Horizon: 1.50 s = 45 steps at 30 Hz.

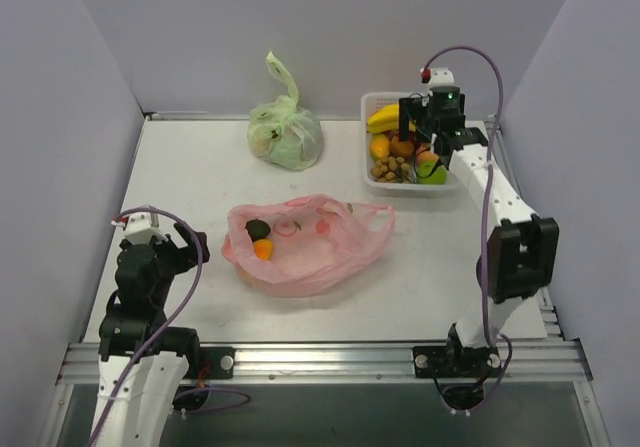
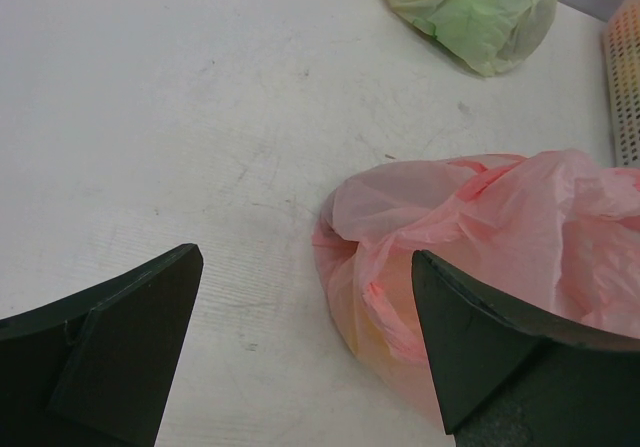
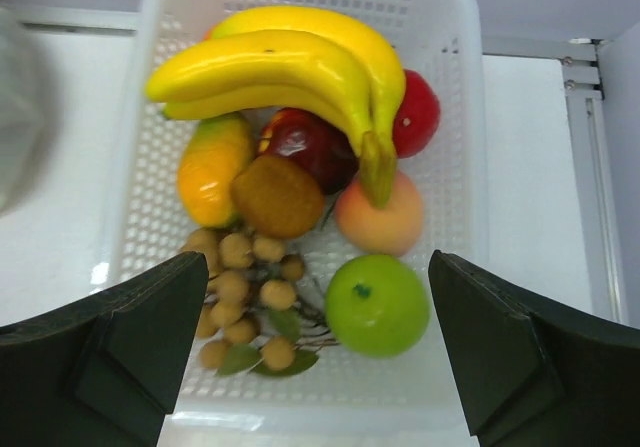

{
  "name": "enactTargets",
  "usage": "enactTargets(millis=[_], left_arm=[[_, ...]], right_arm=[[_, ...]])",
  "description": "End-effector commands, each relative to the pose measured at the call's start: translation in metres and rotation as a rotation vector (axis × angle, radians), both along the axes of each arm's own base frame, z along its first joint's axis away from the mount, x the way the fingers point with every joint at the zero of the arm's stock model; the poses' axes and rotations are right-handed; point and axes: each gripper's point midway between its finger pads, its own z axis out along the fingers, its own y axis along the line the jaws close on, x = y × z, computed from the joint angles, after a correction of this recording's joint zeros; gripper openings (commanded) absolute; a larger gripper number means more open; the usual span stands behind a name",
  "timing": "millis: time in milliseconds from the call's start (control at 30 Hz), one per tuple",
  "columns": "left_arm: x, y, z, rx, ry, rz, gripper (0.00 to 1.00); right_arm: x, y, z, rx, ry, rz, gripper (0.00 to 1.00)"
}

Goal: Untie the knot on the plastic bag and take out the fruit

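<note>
Right wrist view: fruit [image 3: 300, 157] in basket [image 3: 462, 167] below right gripper [image 3: 318, 267].

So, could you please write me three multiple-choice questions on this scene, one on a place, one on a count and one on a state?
1. Where does the right gripper hang?
A) over the white basket
B) over the pink bag
C) over the green bag

2. How many plastic bags lie on the table?
A) one
B) two
C) three

3. What state is the left gripper in?
A) shut on the pink bag
B) shut, holding nothing
C) open, holding nothing

Answers:
1 A: the right wrist view looks straight down into the white basket, between the gripper's own fingers.
2 B: the top view shows only the pink bag and the green bag.
3 C: its jaws stand wide apart with nothing gripped, and the pink bag lies beside it.
</note>
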Motion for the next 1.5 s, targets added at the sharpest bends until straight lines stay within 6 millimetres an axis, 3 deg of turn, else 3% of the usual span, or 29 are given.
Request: enactTargets(millis=[0, 67, 100, 133, 167, 233, 267, 333, 367, 400, 500, 633, 667, 800, 867, 933, 1100, 1167, 1200, 1300, 1333, 1433, 1467], left_arm=[[0.001, -0.018, 0.038, -0.083, -0.073, -0.07, 0.98], [-0.001, -0.024, 0.043, -0.121, -0.056, -0.089, 0.97], [-0.004, -0.027, 0.042, -0.134, -0.029, -0.098, 0.97], [-0.005, -0.033, 0.04, -0.15, -0.002, -0.121, 0.97], [-0.007, -0.034, 0.047, -0.162, 0.0, -0.125, 0.98], [-0.012, -0.041, 0.04, -0.198, 0.074, -0.138, 0.97], [-0.014, -0.044, 0.049, -0.213, 0.072, -0.15, 0.97], [-0.016, -0.053, 0.045, -0.24, 0.135, -0.18, 0.98], [-0.018, -0.055, 0.049, -0.255, 0.153, -0.185, 0.98], [-0.017, -0.058, 0.05, -0.26, 0.172, -0.194, 0.97], [-0.014, -0.069, 0.047, -0.275, 0.266, -0.22, 0.97], [-0.004, -0.091, 0.043, -0.276, 0.373, -0.257, 0.97], [-0.007, -0.104, 0.043, -0.272, 0.387, -0.291, 0.97], [0.0, -0.116, 0.029, -0.164, 0.411, -0.222, 0.98], [-0.001, -0.121, 0.012, -0.134, 0.448, -0.188, 0.97], [-0.001, -0.115, -0.003, -0.077, 0.474, -0.123, 0.95], [-0.01, -0.105, -0.039, -0.067, 0.545, -0.03, 0.8], [-0.016, -0.104, -0.052, -0.07, 0.567, -0.019, 0.68], [-0.019, -0.104, -0.055, -0.071, 0.574, -0.017, 0.55], [-0.029, -0.1, -0.067, -0.081, 0.6, -0.017, 0.33], [-0.033, -0.099, -0.067, -0.091, 0.597, -0.019, 0.21], [-0.044, -0.098, -0.075, -0.117, 0.625, -0.026, 0.01], [-0.048, -0.097, -0.076, -0.119, 0.636, -0.029, 0.0]], right_arm=[[-0.048, 0.032, 0.049, 0.146, -0.069, 0.074, 0.99], [-0.068, 0.048, 0.048, 0.168, -0.055, 0.11, 0.99], [-0.08, 0.053, 0.061, 0.185, -0.082, 0.124, 0.99], [-0.093, 0.068, 0.05, 0.21, -0.047, 0.173, 0.99], [-0.105, 0.082, 0.05, 0.217, -0.038, 0.213, 0.99], [-0.127, 0.096, 0.055, 0.241, -0.043, 0.255, 0.99], [-0.14, 0.107, 0.044, 0.246, -0.013, 0.285, 0.99], [-0.157, 0.114, 0.047, 0.3, -0.016, 0.289, 0.99], [-0.169, 0.121, 0.036, 0.315, 0.014, 0.308, 0.99], [-0.178, 0.124, 0.04, 0.335, 0.004, 0.32, 0.99], [-0.205, 0.145, 0.029, 0.381, 0.039, 0.38, 0.99], [-0.231, 0.166, 0.019, 0.382, 0.071, 0.46, 0.99], [-0.237, 0.17, 0.017, 0.384, 0.078, 0.474, 0.99], [-0.257, 0.185, 0.01, 0.44, 0.106, 0.502, 0.99], [-0.266, 0.197, 0.005, 0.471, 0.116, 0.535, 0.98], [-0.273, 0.209, 0.001, 0.514, 0.13, 0.562, 0.98], [-0.292, 0.241, -0.011, 0.535, 0.167, 0.648, 0.98], [-0.295, 0.252, -0.013, 0.559, 0.174, 0.669, 0.97], [-0.299, 0.26, -0.018, 0.563, 0.192, 0.685, 0.97], [-0.304, 0.279, -0.023, 0.6, 0.218, 0.72, 0.96], [-0.303, 0.285, -0.022, 0.616, 0.209, 0.729, 0.96], [-0.307, 0.302, -0.034, 0.621, 0.253, 0.765, 0.96], [-0.308, 0.306, -0.038, 0.611, 0.27, 0.775, 0.95]])
